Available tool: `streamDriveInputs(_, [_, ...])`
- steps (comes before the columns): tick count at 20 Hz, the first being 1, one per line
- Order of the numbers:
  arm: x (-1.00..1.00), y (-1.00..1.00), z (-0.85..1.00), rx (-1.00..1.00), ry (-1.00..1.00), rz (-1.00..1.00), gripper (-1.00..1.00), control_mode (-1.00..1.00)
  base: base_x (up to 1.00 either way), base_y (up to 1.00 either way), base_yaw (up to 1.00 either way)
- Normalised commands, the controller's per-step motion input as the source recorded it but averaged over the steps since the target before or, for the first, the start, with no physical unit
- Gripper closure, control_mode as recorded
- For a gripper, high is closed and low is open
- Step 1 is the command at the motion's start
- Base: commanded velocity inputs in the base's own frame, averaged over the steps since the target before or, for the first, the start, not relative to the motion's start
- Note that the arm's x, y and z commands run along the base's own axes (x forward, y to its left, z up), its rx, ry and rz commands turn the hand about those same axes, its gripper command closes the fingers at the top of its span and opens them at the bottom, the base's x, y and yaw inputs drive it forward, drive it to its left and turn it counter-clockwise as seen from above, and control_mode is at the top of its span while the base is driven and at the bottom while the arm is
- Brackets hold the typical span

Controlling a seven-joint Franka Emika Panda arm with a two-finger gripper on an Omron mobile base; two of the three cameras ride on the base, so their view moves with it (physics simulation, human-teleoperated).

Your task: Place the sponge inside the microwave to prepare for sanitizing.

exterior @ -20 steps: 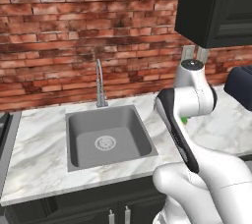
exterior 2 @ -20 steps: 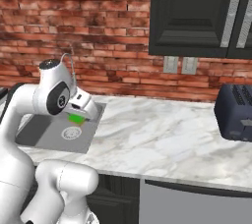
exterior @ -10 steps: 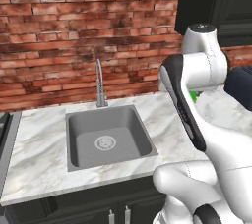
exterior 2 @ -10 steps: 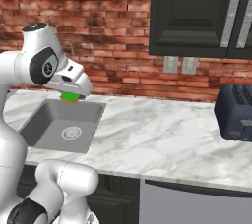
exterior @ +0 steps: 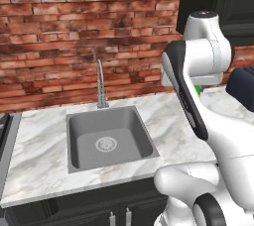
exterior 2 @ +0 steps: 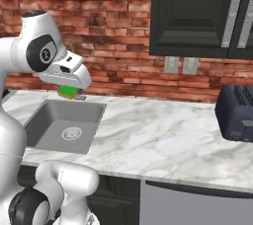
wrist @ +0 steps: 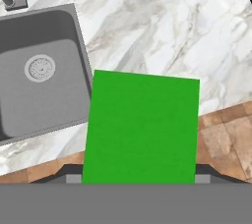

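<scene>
My gripper point(exterior 2: 70, 93) hangs high above the counter, just right of the sink, and is shut on the sponge point(exterior 2: 67, 92). In the right base view the sponge is a small green block with a yellowish underside, poking out under the white hand. In the hand view the sponge point(wrist: 142, 127) is a large green rectangle between the two dark fingertips point(wrist: 73, 178), with the sink and marble counter far below it. A sliver of the green sponge point(exterior: 198, 90) peeks from behind the arm in the left base view. The microwave is out of view.
A grey sink point(exterior: 109, 138) with a faucet point(exterior: 100, 84) is set in the marble counter point(exterior 2: 163, 130). A dark toaster point(exterior 2: 237, 113) stands at the counter's right end. Dark upper cabinets point(exterior 2: 197, 12) hang over a brick wall with outlets point(exterior 2: 180, 65).
The arm has risen and carried the sponge from low beside the sink to well above the counter. The grip has stayed shut on it.
</scene>
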Motion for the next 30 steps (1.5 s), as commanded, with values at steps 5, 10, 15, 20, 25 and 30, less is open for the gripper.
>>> streamDriveInputs(5, [-0.07, 0.0, 0.0, 0.0, -0.01, 0.0, 1.0, -1.0, 0.0, 0.0, 0.0])
streamDriveInputs(10, [-0.1, 0.0, 0.0, 0.0, -0.01, 0.0, 1.0, 1.0, -0.03, 0.0, 0.0])
streamDriveInputs(15, [0.0, 0.0, 0.0, 0.0, 0.0, 0.0, 1.0, 1.0, -0.38, 0.12, 0.0])
streamDriveInputs(20, [0.0, 0.0, 0.0, 0.0, 0.0, 0.0, 1.0, 1.0, -0.8, 0.32, 0.0])
streamDriveInputs(25, [0.0, 0.0, 0.0, 0.0, 0.0, 0.0, 1.0, 1.0, -0.55, 0.46, 0.0])
streamDriveInputs(30, [0.0, 0.0, 0.0, 0.0, 0.0, 0.0, 1.0, 1.0, -0.15, 0.76, 0.0])
